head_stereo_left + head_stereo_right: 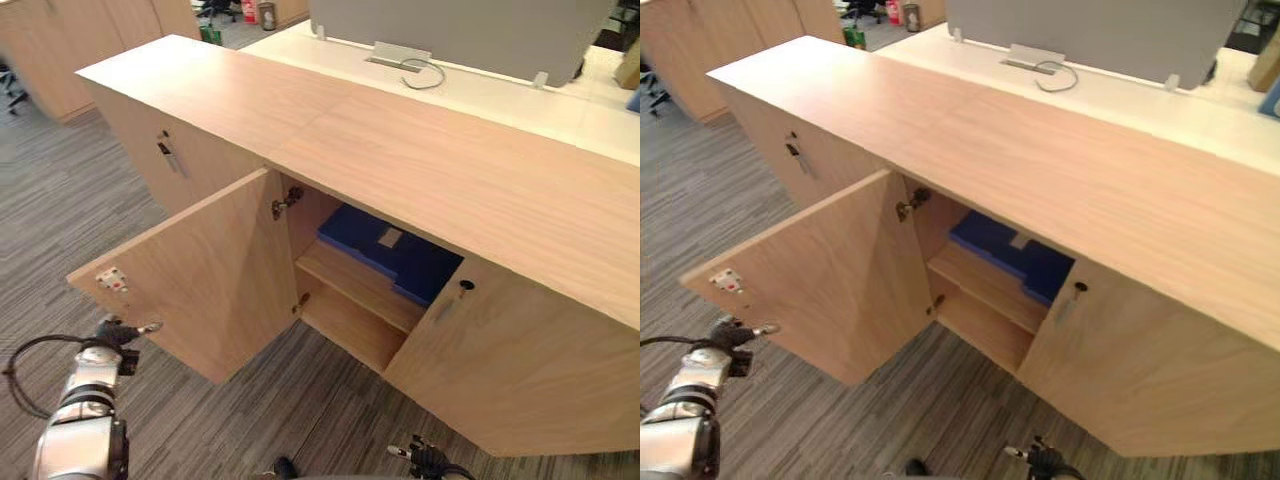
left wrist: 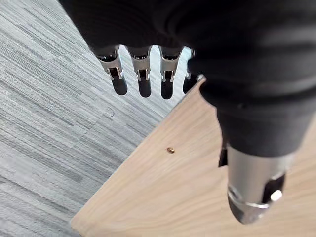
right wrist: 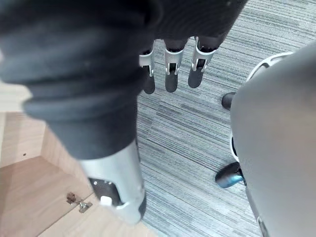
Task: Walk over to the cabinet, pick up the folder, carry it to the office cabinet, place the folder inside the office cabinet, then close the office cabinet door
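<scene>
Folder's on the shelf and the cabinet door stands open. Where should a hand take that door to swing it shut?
Take the door at its free edge, by the white catch, farthest from the hinge for leverage. Come from the robot's left, onto the outer face turned away from the head camera. The open left hand hangs just below that corner, so a flat push probably suffices.

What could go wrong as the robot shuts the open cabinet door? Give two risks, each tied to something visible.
1. The left hand sits at the open door's free corner with straight fingers; a push there may slip off.
2. The blue folder lies close to the shelf's front edge; if it overhangs, the door may strike it.
</scene>
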You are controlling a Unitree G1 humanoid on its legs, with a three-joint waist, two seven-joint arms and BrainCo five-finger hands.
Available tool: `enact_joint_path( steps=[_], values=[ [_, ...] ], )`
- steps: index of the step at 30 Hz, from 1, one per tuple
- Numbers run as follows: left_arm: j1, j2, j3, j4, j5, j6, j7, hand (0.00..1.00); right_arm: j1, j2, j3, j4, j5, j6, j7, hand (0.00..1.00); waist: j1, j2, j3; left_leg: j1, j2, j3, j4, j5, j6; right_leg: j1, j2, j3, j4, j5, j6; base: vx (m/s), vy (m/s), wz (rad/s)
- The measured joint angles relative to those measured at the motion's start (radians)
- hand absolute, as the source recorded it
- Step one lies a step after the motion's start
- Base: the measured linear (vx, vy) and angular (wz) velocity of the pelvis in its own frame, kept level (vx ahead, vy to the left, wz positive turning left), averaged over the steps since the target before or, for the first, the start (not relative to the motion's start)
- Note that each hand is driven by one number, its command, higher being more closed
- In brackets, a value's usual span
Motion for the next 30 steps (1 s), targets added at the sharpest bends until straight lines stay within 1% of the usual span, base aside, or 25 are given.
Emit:
enact_joint_path(
  steps=[1, 2, 4, 5, 7, 8, 9, 10, 11, 12, 13, 14, 15, 16, 18, 19, 20, 22, 23, 24, 25, 26, 27, 29, 30],
  values=[
    [0.029, -0.020, -0.051, -0.023, 0.014, 0.008, 0.000, 0.00, 0.000, -0.001, 0.000, 0.001, 0.000, 0.003, 0.000, 0.00, 0.000, 0.000, 0.000, -0.001, -0.002, -0.010, -0.003, 0.000, 0.000, 0.000, -0.002, -0.003, 0.004, 0.000, 0.000, -0.05, 0.027, 0.20],
    [0.051, -0.031, -0.077, -0.044, 0.018, 0.013, 0.000, 0.00, -0.001, -0.001, -0.001, 0.002, 0.000, 0.003, 0.000, 0.00, -0.001, 0.000, 0.000, -0.002, -0.004, -0.013, -0.003, 0.000, 0.000, 0.000, -0.005, -0.004, 0.004, 0.000, 0.000, -0.06, 0.039, 0.15],
    [0.129, -0.108, -0.166, -0.098, 0.043, 0.020, 0.000, 0.00, -0.002, -0.001, -0.011, 0.006, 0.000, 0.006, -0.003, 0.00, 0.002, 0.003, -0.002, -0.006, -0.017, -0.023, -0.004, 0.000, 0.000, 0.000, -0.019, -0.013, 0.008, 0.000, 0.001, -0.07, 0.064, 0.14],
    [0.140, -0.129, -0.199, -0.099, 0.043, 0.023, 0.001, 0.00, -0.002, 0.000, -0.011, 0.007, 0.000, 0.007, -0.004, 0.00, 0.002, 0.003, -0.002, -0.006, -0.020, -0.026, -0.004, 0.000, 0.000, 0.000, -0.022, -0.019, 0.012, 0.001, 0.001, -0.09, 0.080, 0.17],
    [0.214, -0.185, -0.420, -0.173, 0.054, 0.030, 0.002, 0.00, -0.003, 0.003, -0.011, 0.007, 0.000, 0.007, -0.009, 0.00, 0.000, 0.004, -0.002, -0.010, -0.032, -0.040, -0.004, 0.000, 0.000, -0.003, -0.037, -0.029, 0.023, 0.004, 0.008, -0.10, 0.088, 0.17],
    [0.233, -0.196, -0.488, -0.205, 0.061, 0.029, 0.002, 0.00, -0.004, 0.004, -0.011, 0.007, 0.000, 0.006, -0.012, 0.00, 0.000, 0.004, -0.002, -0.013, -0.035, -0.043, -0.004, 0.001, 0.000, -0.006, -0.040, -0.030, 0.024, 0.006, 0.012, -0.12, 0.094, 0.17],
    [0.259, -0.217, -0.624, -0.282, 0.088, 0.027, 0.001, 0.00, -0.005, 0.005, -0.011, 0.008, 0.000, 0.005, -0.020, 0.00, 0.000, 0.005, -0.006, -0.029, -0.041, -0.047, -0.004, 0.005, 0.005, -0.020, -0.046, -0.033, 0.028, 0.011, 0.021, -0.10, 0.073, 0.14],
    [0.265, -0.223, -0.688, -0.323, 0.099, 0.025, 0.000, 0.00, -0.007, 0.006, -0.011, 0.011, -0.001, 0.004, -0.024, 0.00, 0.000, 0.006, -0.007, -0.037, -0.043, -0.050, -0.004, 0.007, 0.009, -0.028, -0.049, -0.037, 0.028, 0.013, 0.025, -0.16, 0.095, 0.15],
    [0.269, -0.237, -0.813, -0.399, 0.125, 0.005, -0.020, 0.00, -0.015, 0.011, -0.011, 0.019, 0.000, -0.001, -0.036, 0.00, -0.003, 0.005, -0.008, -0.050, -0.049, -0.053, -0.004, 0.013, 0.017, -0.036, -0.054, -0.047, 0.026, 0.016, 0.031, -0.13, 0.068, 0.14],
    [0.269, -0.253, -0.895, -0.455, 0.131, -0.021, -0.040, 0.00, -0.016, 0.014, -0.011, 0.018, 0.000, -0.007, -0.045, 0.00, -0.010, 0.005, -0.009, -0.056, -0.053, -0.061, -0.004, 0.018, 0.022, -0.037, -0.057, -0.055, 0.022, 0.022, 0.041, -0.15, 0.072, 0.20],
    [0.271, -0.279, -0.978, -0.531, 0.131, -0.068, -0.076, 0.00, -0.019, 0.017, -0.011, 0.018, 0.000, -0.012, -0.054, 0.00, -0.021, 0.005, -0.011, -0.056, -0.057, -0.071, -0.004, 0.023, 0.030, -0.034, -0.061, -0.060, 0.020, 0.026, 0.047, -0.10, 0.041, 0.19],
    [0.275, -0.294, -1.012, -0.570, 0.130, -0.091, -0.094, 0.00, -0.019, 0.018, -0.011, 0.019, 0.000, -0.014, -0.059, 0.00, -0.025, 0.005, -0.013, -0.057, -0.059, -0.074, -0.004, 0.024, 0.031, -0.034, -0.062, -0.061, 0.020, 0.027, 0.048, -0.11, 0.046, 0.13],
    [0.286, -0.335, -1.055, -0.648, 0.117, -0.126, -0.139, 0.00, -0.019, 0.019, -0.011, 0.022, 0.000, -0.019, -0.064, 0.00, -0.027, 0.005, -0.019, -0.057, -0.060, -0.076, -0.004, 0.025, 0.033, -0.033, -0.064, -0.062, 0.020, 0.027, 0.048, -0.10, 0.031, 0.04],
    [0.300, -0.364, -1.081, -0.734, 0.063, -0.152, -0.183, 0.00, -0.019, 0.021, -0.010, 0.026, 0.000, -0.021, -0.067, 0.00, -0.029, 0.005, -0.024, -0.058, -0.060, -0.081, -0.005, 0.024, 0.032, -0.033, -0.063, -0.063, 0.018, 0.026, 0.047, -0.10, 0.022, 0.02],
    [0.322, -0.372, -1.086, -0.845, -0.007, -0.176, -0.220, 0.00, -0.019, 0.021, -0.009, 0.026, 0.000, -0.022, -0.068, 0.00, -0.033, 0.007, -0.029, -0.058, -0.059, -0.085, -0.005, 0.025, 0.032, -0.032, -0.061, -0.068, 0.018, 0.026, 0.047, -0.09, -0.002, 0.07],
    [0.340, -0.363, -1.076, -0.928, -0.116, -0.194, -0.244, 0.00, -0.017, 0.018, -0.006, 0.026, -0.001, -0.022, -0.067, 0.00, -0.033, 0.011, -0.033, -0.059, -0.058, -0.092, -0.005, 0.027, 0.030, -0.028, -0.060, -0.082, 0.016, 0.027, 0.046, -0.05, -0.008, 0.13],
    [0.349, -0.363, -1.066, -0.940, -0.164, -0.200, -0.251, 0.00, -0.016, 0.016, -0.001, 0.026, 0.000, -0.022, -0.067, 0.00, -0.033, 0.013, -0.035, -0.059, -0.057, -0.094, -0.005, 0.027, 0.029, -0.027, -0.059, -0.083, 0.014, 0.027, 0.046, -0.04, -0.017, 0.15],
    [0.384, -0.365, -1.023, -0.926, -0.320, -0.191, -0.260, 0.00, -0.009, 0.008, 0.015, 0.026, -0.001, -0.022, -0.062, 0.00, -0.034, 0.021, -0.050, -0.067, -0.054, -0.098, -0.005, 0.027, 0.029, -0.025, -0.049, -0.083, -0.005, 0.027, 0.046, -0.02, -0.024, 0.07],
    [0.400, -0.367, -1.000, -0.916, -0.343, -0.187, -0.262, 0.00, -0.007, 0.005, 0.031, 0.026, -0.001, -0.023, -0.062, 0.00, -0.034, 0.019, -0.054, -0.072, -0.053, -0.098, -0.005, 0.027, 0.029, -0.027, -0.046, -0.084, -0.011, 0.027, 0.046, 0.00, 0.000, 0.00],
    [0.438, -0.381, -0.928, -0.884, -0.394, -0.179, -0.264, 0.00, -0.008, 0.002, 0.051, 0.025, -0.003, -0.023, -0.060, 0.00, -0.034, 0.024, -0.061, -0.076, -0.052, -0.098, -0.005, 0.027, 0.029, -0.028, -0.043, -0.085, -0.019, 0.028, 0.044, 0.03, -0.025, -0.03],
    [0.468, -0.403, -0.852, -0.842, -0.439, -0.173, -0.260, 0.00, -0.007, 0.003, 0.051, 0.025, -0.002, -0.023, -0.060, 0.00, -0.034, 0.019, -0.062, -0.076, -0.052, -0.098, -0.005, 0.028, 0.029, -0.028, -0.043, -0.085, -0.020, 0.028, 0.044, 0.05, -0.033, -0.02],
    [0.498, -0.447, -0.710, -0.757, -0.499, -0.164, -0.240, 0.00, -0.003, 0.004, 0.055, 0.025, -0.002, -0.023, -0.060, 0.00, -0.031, 0.015, -0.066, -0.076, -0.052, -0.098, -0.005, 0.029, 0.030, -0.027, -0.043, -0.085, -0.019, 0.030, 0.043, 0.05, -0.031, 0.01],
    [0.504, -0.471, -0.616, -0.698, -0.549, -0.160, -0.207, 0.00, -0.003, 0.001, 0.076, 0.024, -0.002, -0.023, -0.060, 0.00, -0.029, 0.014, -0.065, -0.076, -0.053, -0.099, -0.005, 0.028, 0.031, -0.027, -0.043, -0.085, -0.020, 0.032, 0.042, 0.06, -0.037, 0.04],
    [0.501, -0.495, -0.475, -0.601, -0.594, -0.159, -0.151, 0.00, -0.003, -0.002, 0.088, 0.025, -0.001, -0.023, -0.059, 0.00, -0.026, 0.009, -0.062, -0.077, -0.053, -0.100, -0.005, 0.029, 0.033, -0.027, -0.043, -0.086, -0.021, 0.039, 0.041, 0.05, -0.038, 0.03],
    [0.496, -0.488, -0.390, -0.508, -0.593, -0.165, -0.125, 0.00, -0.002, -0.001, 0.088, 0.025, 0.000, -0.023, -0.059, 0.00, -0.025, 0.008, -0.062, -0.076, -0.053, -0.100, -0.004, 0.029, 0.036, -0.025, -0.042, -0.086, -0.021, 0.041, 0.039, 0.05, -0.039, 0.00]
  ],
)
